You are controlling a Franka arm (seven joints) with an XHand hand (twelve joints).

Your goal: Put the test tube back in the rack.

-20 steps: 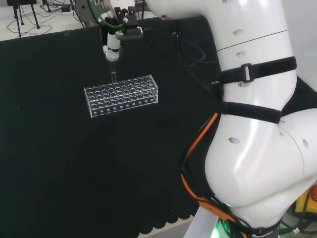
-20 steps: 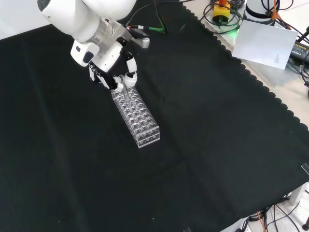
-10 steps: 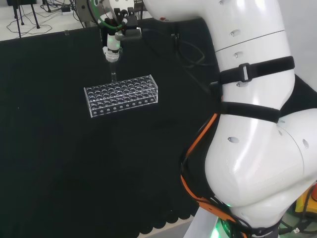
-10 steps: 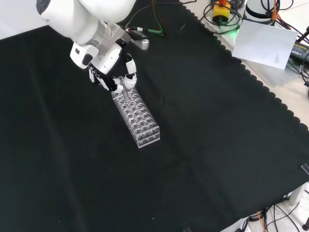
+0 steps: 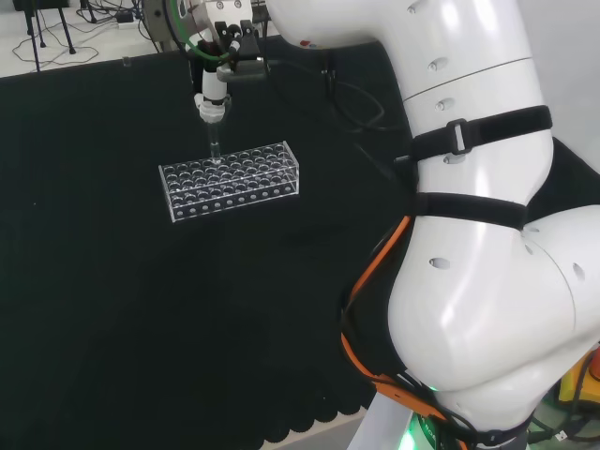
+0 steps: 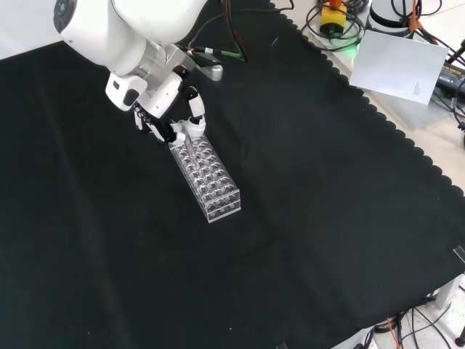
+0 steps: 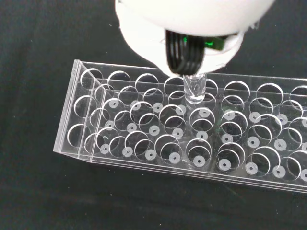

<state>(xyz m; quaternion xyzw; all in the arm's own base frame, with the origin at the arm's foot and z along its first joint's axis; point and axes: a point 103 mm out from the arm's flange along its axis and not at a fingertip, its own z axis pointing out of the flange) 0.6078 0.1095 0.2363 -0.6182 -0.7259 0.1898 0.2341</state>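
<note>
While the hand (image 5: 217, 92) hangs over the far side of the rack (image 5: 231, 180) in the head view, we see its fingers curled round the top of the test tube (image 5: 215, 141), which points straight down. The tube's lower end sits at the rack's upper edge, at about 11 o'clock from the rack's middle; we cannot tell from here whether it has entered a hole.

In the front view the hand (image 6: 171, 115) comes in at 11 o'clock from the rack (image 6: 205, 174), its white fingertips (image 6: 193, 125) pinching over the rack's upper end. The tube itself is hard for us to make out there.

In the wrist view we see the tube (image 7: 194, 91) as a short clear cylinder coming out from under the blurred white part of the hand (image 7: 187, 24), its rounded end just above the top plate of the rack (image 7: 76, 124), over the holes of an outer row. The rack lies flat on the black cloth (image 6: 327, 203).
</note>
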